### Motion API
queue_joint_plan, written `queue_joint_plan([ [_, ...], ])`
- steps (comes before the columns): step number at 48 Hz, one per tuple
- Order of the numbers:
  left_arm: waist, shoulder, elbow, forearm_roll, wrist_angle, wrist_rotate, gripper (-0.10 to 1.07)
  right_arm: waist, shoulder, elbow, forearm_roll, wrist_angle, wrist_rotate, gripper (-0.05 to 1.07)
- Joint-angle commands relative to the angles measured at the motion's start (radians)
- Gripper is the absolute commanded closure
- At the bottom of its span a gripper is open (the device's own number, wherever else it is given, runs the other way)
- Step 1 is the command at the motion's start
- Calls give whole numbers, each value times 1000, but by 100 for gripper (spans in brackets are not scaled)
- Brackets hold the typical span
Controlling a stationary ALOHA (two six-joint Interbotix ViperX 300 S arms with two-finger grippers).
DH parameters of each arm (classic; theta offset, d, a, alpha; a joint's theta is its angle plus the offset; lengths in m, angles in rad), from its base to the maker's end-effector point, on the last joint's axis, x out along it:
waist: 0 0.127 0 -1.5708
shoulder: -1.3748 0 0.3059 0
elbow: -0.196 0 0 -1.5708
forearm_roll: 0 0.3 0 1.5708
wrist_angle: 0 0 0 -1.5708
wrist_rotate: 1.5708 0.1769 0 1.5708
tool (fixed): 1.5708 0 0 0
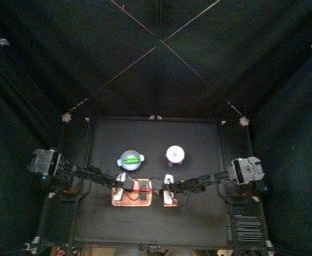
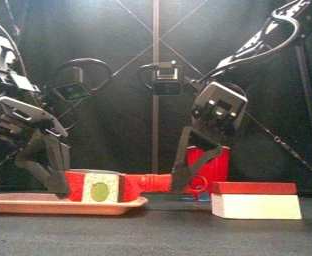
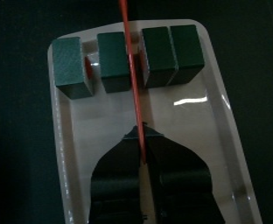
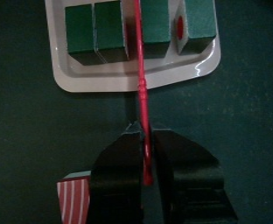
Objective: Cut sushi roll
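Note:
The sushi roll (image 2: 101, 188) lies on the orange-brown board (image 2: 25, 203), its whitish end with a green middle facing the front camera. In the left wrist view it shows as several dark green segments (image 3: 74, 63) in a row. A flat red knife (image 2: 139, 183) stands on edge across the roll, its thin edge (image 3: 129, 79) in the gap between the middle segments. My left gripper (image 2: 55, 180) is over the board, shut on the knife's end. My right gripper (image 2: 188, 178) is off the board's right side, shut on the knife (image 4: 139, 79) at its other end.
A green lump on a white dish (image 1: 129, 158) and a red cup (image 1: 176, 153) stand behind the board. A white box with a red top (image 2: 256, 203) sits at the front right, close beside my right gripper (image 4: 142, 131).

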Motion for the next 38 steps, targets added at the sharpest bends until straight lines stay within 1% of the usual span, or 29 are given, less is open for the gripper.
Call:
queue_joint_plan([
  [1, 0, -21, -14, 3, -5, 5, 64, -5, -55, -26, -12, 3, -2, 61],
  [13, -31, -115, -11, 8, -9, 5, 64, 6, -114, -35, -61, 11, 5, 61],
  [22, -91, -172, 8, 11, -29, 6, 64, 46, -130, -34, -69, 11, 5, 61],
  [27, -106, -183, 14, 29, -34, 6, 64, 63, -132, -35, -83, 9, 5, 61],
  [38, -106, -175, 12, 37, -35, 6, 64, 72, -132, -35, -91, 11, 5, 61],
])
